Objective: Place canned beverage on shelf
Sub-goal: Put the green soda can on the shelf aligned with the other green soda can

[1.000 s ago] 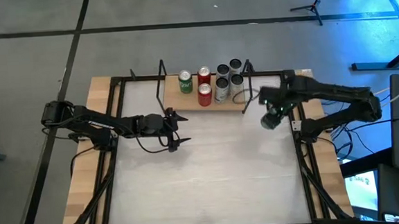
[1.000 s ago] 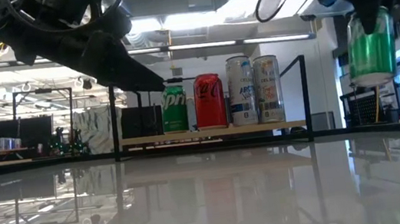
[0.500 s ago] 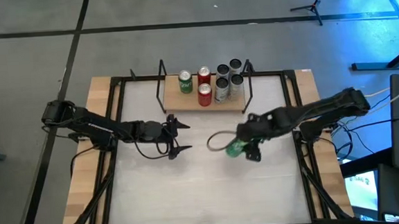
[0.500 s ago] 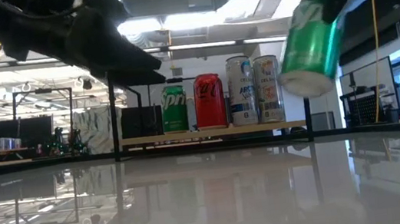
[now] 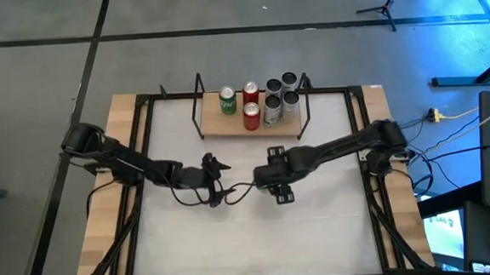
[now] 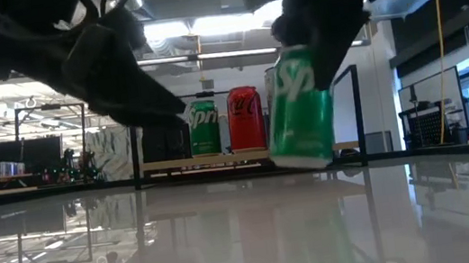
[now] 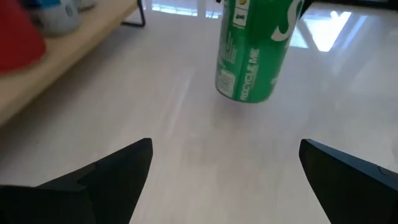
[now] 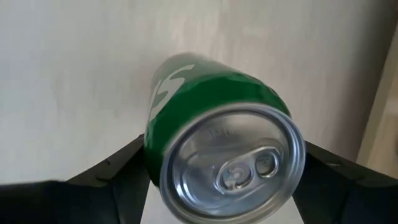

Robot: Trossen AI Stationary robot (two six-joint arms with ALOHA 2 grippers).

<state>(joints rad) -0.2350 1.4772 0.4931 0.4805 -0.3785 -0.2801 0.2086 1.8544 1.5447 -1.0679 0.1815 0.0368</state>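
The green Sprite can (image 6: pixel 299 105), gripped in the right gripper (image 5: pixel 273 180), has been swung from the table's right edge to mid-table before the shelf (image 5: pixel 227 126), near the wide-open left gripper (image 5: pixel 216 180), suggesting a handover.

Glossy metal can (image 8: pixel 205 118), light-wood shelf (image 5: pixel 227 124)

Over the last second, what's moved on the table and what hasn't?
The right end effector carried the green can from the table's right edge, beside the shelf, to mid-table, lowering it. The left end effector shifted slightly toward it. The cans on the shelf stayed put.
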